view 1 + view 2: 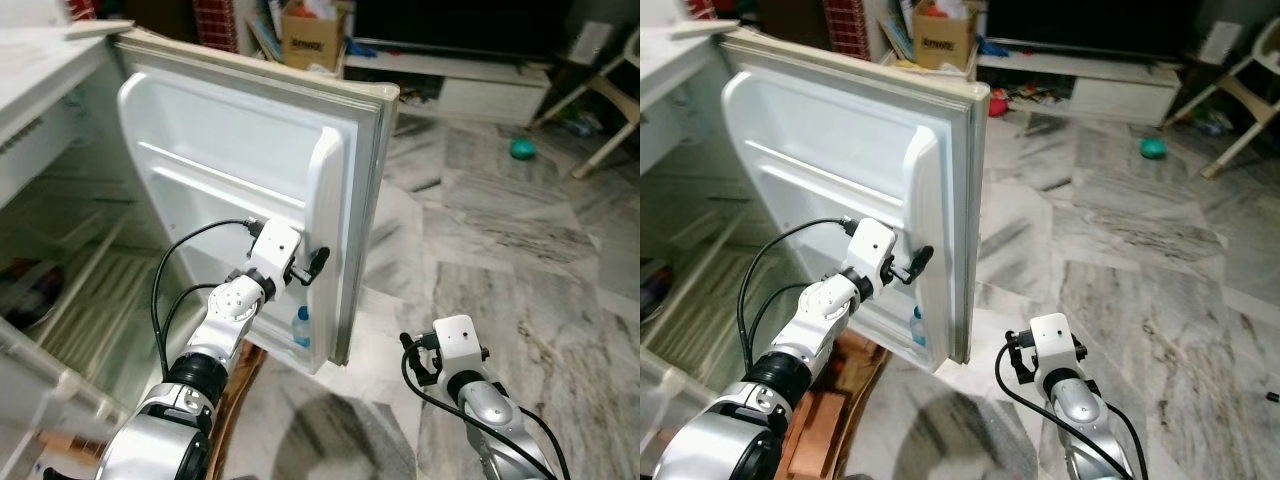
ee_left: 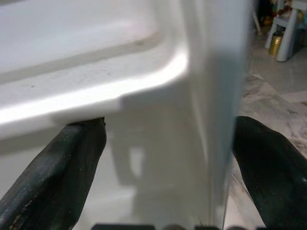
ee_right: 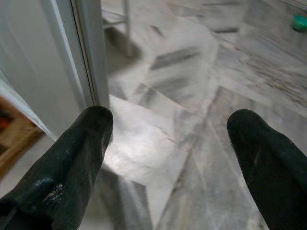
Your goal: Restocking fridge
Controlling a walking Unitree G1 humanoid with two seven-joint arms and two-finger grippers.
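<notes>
The white fridge door [image 1: 230,160] stands wide open, its inner side facing me. A small clear bottle with a blue cap [image 1: 302,326] stands in the door's bottom shelf. My left gripper [image 1: 318,260] is raised against the inner moulding near the door's free edge. In the left wrist view it is open [image 2: 168,143], one finger [image 2: 62,172] on each side of the moulding's corner, holding nothing. My right gripper [image 3: 168,139] hangs low and open over the marble floor, just beside the door's lower edge [image 3: 88,52]. The right wrist [image 1: 455,345] is beside the door.
The fridge's interior [image 1: 70,270] with wire shelves and a drawer lies to my left. A brown wooden thing [image 1: 820,420] lies on the floor under the door. Farther off are a cardboard box [image 1: 313,40], a low white TV stand [image 1: 470,85], a green object [image 1: 523,149] and white chair legs [image 1: 610,100].
</notes>
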